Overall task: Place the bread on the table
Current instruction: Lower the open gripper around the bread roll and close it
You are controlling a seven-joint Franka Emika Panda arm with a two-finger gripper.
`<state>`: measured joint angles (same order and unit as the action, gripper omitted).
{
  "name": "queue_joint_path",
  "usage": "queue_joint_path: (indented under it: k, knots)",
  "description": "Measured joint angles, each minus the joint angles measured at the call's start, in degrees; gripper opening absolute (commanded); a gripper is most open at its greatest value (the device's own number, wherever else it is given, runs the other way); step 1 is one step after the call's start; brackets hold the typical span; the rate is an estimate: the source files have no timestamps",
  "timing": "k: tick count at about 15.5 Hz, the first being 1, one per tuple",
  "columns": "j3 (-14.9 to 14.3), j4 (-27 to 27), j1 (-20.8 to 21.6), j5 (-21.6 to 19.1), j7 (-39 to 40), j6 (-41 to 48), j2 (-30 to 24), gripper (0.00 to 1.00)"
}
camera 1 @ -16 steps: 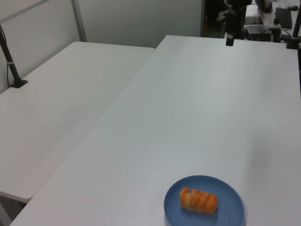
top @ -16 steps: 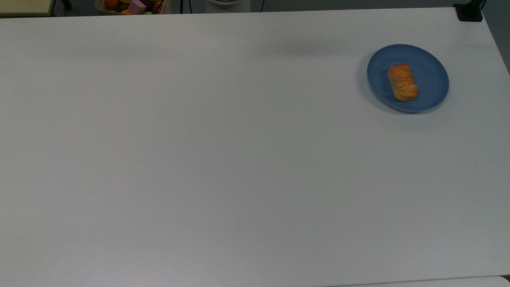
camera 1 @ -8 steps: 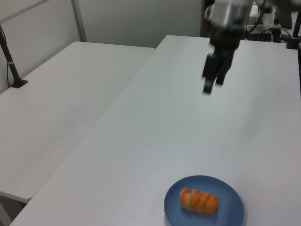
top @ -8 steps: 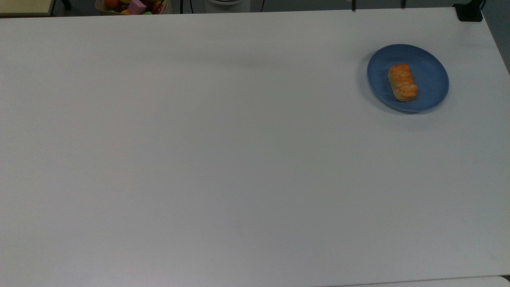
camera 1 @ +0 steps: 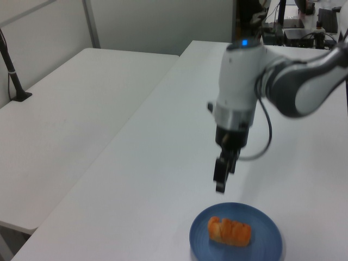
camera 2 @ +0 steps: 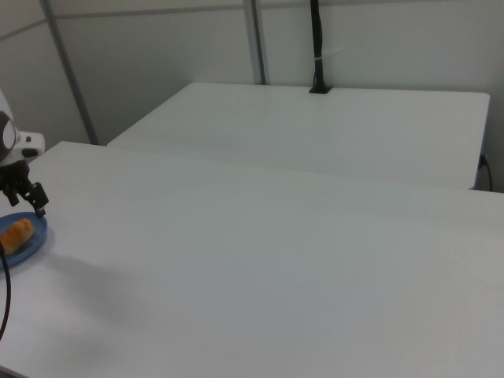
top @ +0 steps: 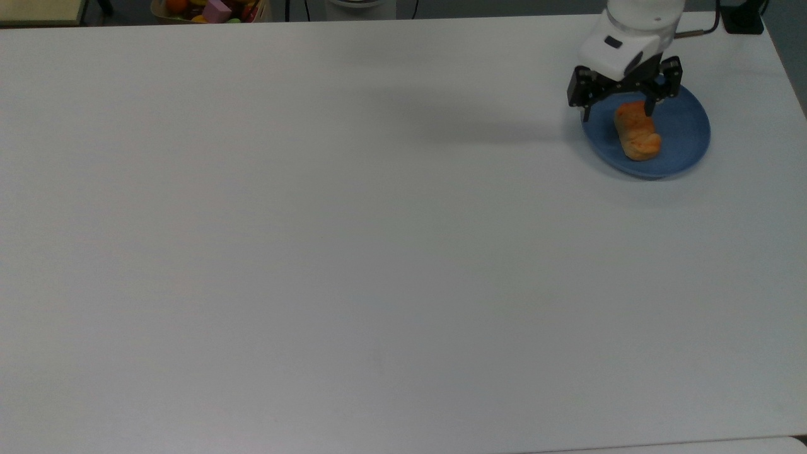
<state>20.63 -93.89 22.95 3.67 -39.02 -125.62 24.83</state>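
While the bread lies on the blue plate, near the top view's right table edge, the gripper hangs above it, fingers spread. Risk: an off-centre descent strikes the plate rim or tips the roll.

smooth matt table, lumpy-crusted bread
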Motion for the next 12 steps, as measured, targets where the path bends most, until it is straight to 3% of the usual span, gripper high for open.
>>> queue_joint_path:
  k: [12]
  knots:
    - [0.85, 0.39, 4.14, 2.45, -1.67, -3.34, 5.08, 1.0]
